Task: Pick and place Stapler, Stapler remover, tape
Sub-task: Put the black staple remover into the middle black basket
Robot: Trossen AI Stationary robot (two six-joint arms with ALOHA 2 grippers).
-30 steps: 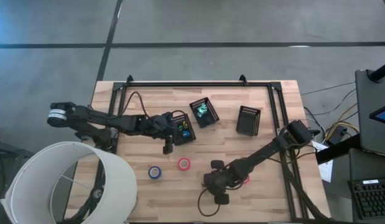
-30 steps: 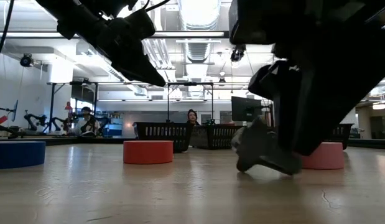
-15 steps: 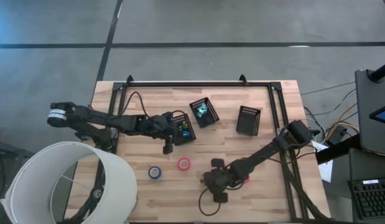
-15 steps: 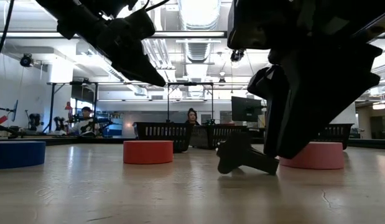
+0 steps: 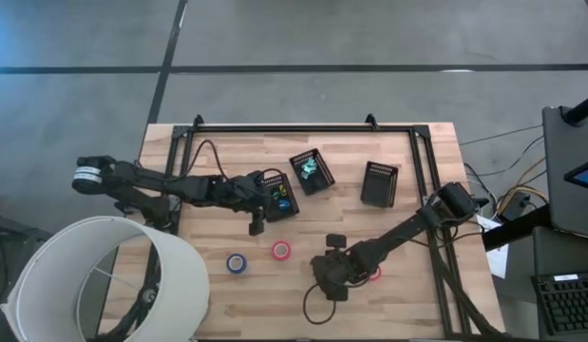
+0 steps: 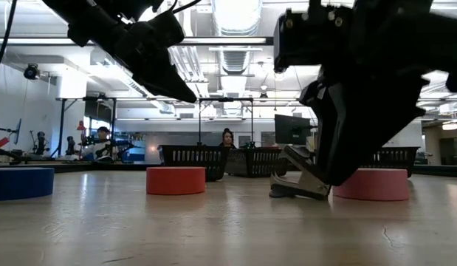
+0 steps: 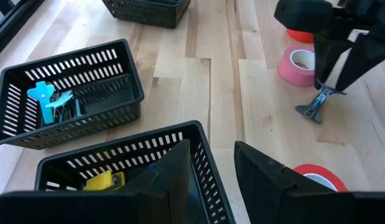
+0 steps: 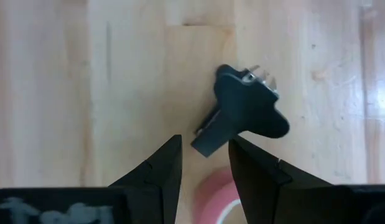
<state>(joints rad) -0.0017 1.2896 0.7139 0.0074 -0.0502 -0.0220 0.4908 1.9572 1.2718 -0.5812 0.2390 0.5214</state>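
Observation:
A black staple remover [image 8: 242,118] lies on the wood table, also in the low view [image 6: 298,185]. My right gripper [image 8: 204,155] hangs over its near end, open, pointing steeply down. My left gripper [image 7: 214,168] is open and holds nothing above a black mesh bin [image 7: 117,155] at the table's middle left. A blue tape roll [image 5: 237,263] and a red tape roll [image 5: 280,251] lie flat near the front. A pink tape roll [image 7: 298,65] lies beside the right gripper. I cannot make out a stapler. My right gripper stands with its open fingertips on either side of the staple remover's near end [image 8: 203,146], coming from above. Whether a finger touches the remover, I cannot tell. The remover rests on the table.
Three black mesh bins stand in a row across the table's middle: the one under my left gripper holds a yellow piece [image 7: 102,182], the second [image 7: 68,93] a light blue piece, the third [image 5: 379,182] is farther right. A white lampshade [image 5: 104,280] overlaps the front left corner.
My right gripper has tipped over the staple remover without opening or shutting. The remover has slid a little along the table and turned about, staying on the wood.

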